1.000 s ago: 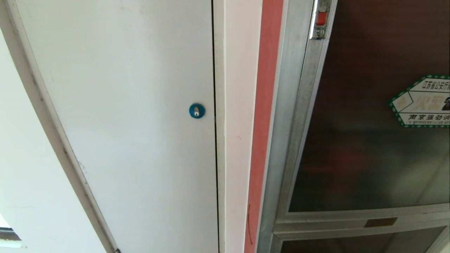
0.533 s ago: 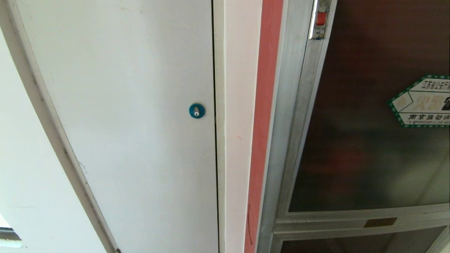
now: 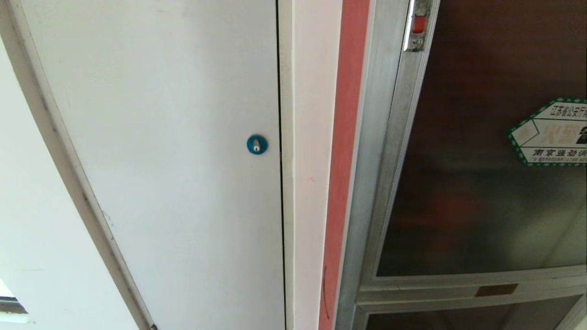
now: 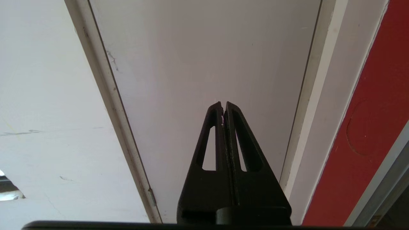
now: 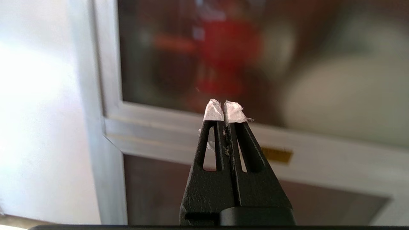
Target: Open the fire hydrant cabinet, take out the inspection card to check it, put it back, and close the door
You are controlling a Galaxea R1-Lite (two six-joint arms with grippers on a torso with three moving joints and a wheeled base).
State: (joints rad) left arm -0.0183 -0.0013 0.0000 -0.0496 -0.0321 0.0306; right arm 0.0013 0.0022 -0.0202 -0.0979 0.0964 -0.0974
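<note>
black slotted triangular fingers (image 4: 217,134), right fingers (image 5: 213,111) white-taped at tips

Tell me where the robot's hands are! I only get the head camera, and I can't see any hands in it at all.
Observer: The right gripper is in front of the glass door, pointing near the silver bar under the pane. It is shut and holds nothing.
Operator: Is anything stuck on it?
Observer: Yes. White tape is wrapped over the ends of both fingers.
Operator: And the other hand?
Observer: The left gripper is shut too. It faces the plain white door, not the glass one.
</note>
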